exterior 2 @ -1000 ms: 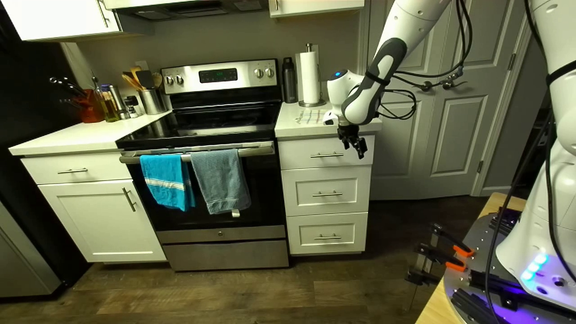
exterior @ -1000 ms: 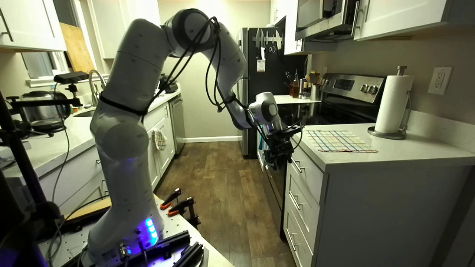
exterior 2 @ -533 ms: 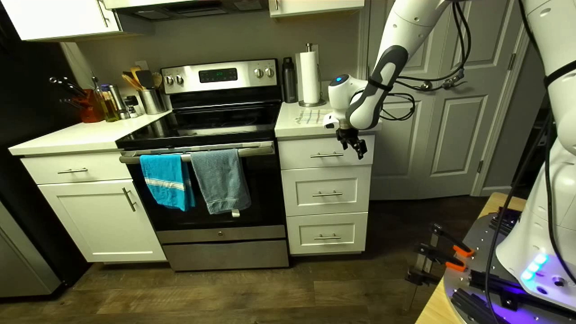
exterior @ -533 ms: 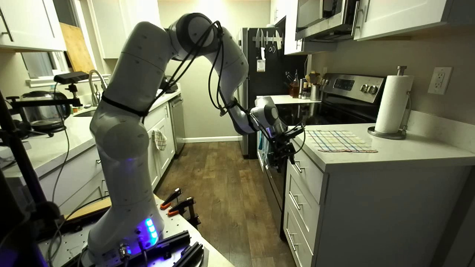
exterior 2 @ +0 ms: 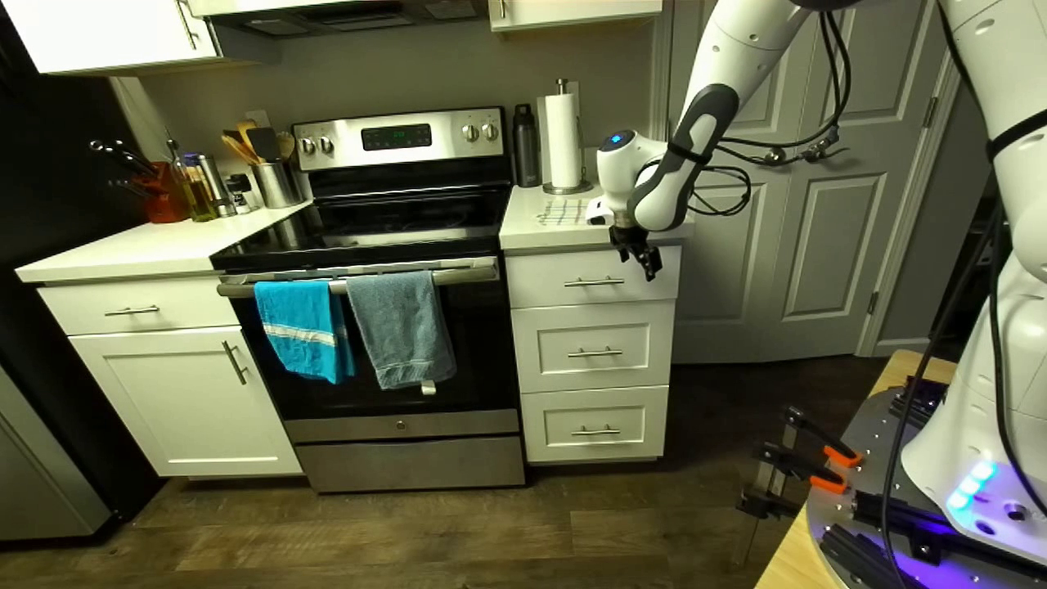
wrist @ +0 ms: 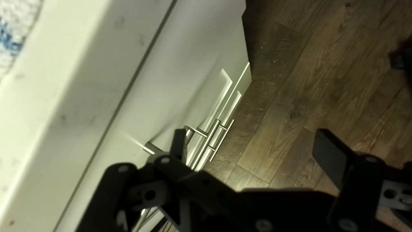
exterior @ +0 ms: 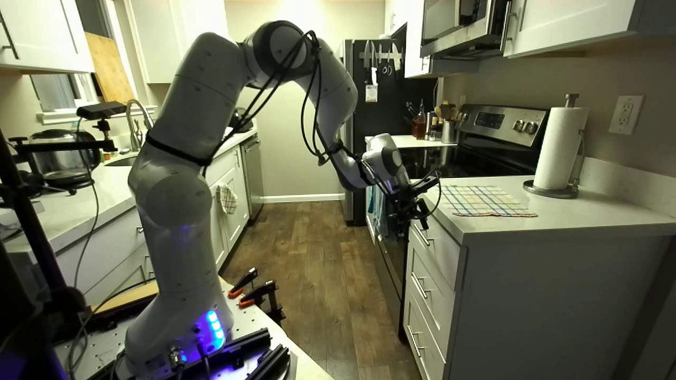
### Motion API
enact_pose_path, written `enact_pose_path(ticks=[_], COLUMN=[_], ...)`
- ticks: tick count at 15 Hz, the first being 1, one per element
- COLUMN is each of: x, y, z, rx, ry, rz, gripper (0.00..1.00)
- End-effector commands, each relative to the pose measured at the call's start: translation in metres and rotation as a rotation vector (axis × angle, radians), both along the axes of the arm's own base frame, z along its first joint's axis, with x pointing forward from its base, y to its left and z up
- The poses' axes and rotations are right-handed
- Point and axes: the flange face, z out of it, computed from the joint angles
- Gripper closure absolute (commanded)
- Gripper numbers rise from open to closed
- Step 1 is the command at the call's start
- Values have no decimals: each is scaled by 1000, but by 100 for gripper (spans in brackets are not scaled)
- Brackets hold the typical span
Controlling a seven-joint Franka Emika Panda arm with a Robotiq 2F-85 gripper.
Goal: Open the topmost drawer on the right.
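The topmost drawer has a plain white front, flush with the cabinet beneath the countertop edge. Its slim metal handle shows in both exterior views. My black gripper points downward in front of the drawer's upper right part, near the counter edge. In the wrist view the gripper is open, its fingers wide apart with only floor and lower handles seen beyond the gap. The left finger overlaps part of the top handle, hiding some of its bar. Whether they touch, I cannot tell.
The white counter juts above the drawers and carries a checked cloth and a paper towel roll. Two deeper drawers sit below. Left of them stands the stove, with towels on its oven handle.
The gripper has shifted toward the cabinet, while the arm's elbow has lowered and leaned forward. The drawer has not moved.
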Motion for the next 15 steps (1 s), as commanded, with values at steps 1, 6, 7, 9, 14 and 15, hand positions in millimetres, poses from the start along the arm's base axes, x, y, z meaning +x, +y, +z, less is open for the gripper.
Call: enact_pose_path(ticks=[1,6,7,9,14,15], x=[7,13,14,16,20,21], y=[-4,-3,-2,0,1,0], z=[-4,-18,-23,-31,-43,-44], rx=[36,48,50,53,62,61], ry=[-78,-145,-151,-155,-154,-160], rz=[-95,-187,-202,-215,-229,-231], gripper=[0,0,0,0,0,0])
